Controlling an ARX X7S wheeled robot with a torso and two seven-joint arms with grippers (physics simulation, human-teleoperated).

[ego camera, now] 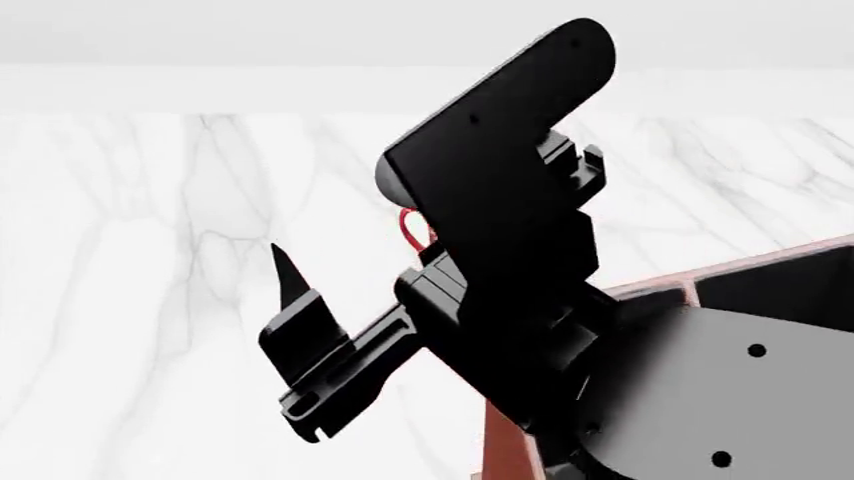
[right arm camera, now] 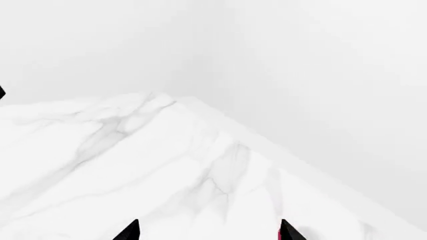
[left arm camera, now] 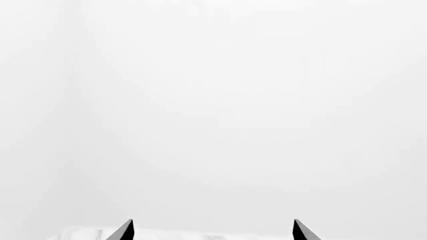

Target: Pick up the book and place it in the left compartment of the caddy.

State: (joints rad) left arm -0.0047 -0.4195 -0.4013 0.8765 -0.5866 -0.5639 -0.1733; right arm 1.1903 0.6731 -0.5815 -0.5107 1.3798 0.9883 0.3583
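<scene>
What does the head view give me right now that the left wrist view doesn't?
Only the head view shows the caddy, a corner of reddish-brown rim with black lining, mostly hidden behind a black robot arm, plus a sliver of something red behind that arm. Only the left wrist view shows the left gripper, its fingertips apart, pointed at blank white wall with nothing between them. Both show some of the white marble table. Neither shows the book.

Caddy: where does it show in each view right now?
Head view: lower right, the caddy rim behind a black arm.
Left wrist view: not in it.
Right wrist view: not identifiable; only an unclear red sliver.
Shared landmark: the marble table, in head and right wrist views.
</scene>
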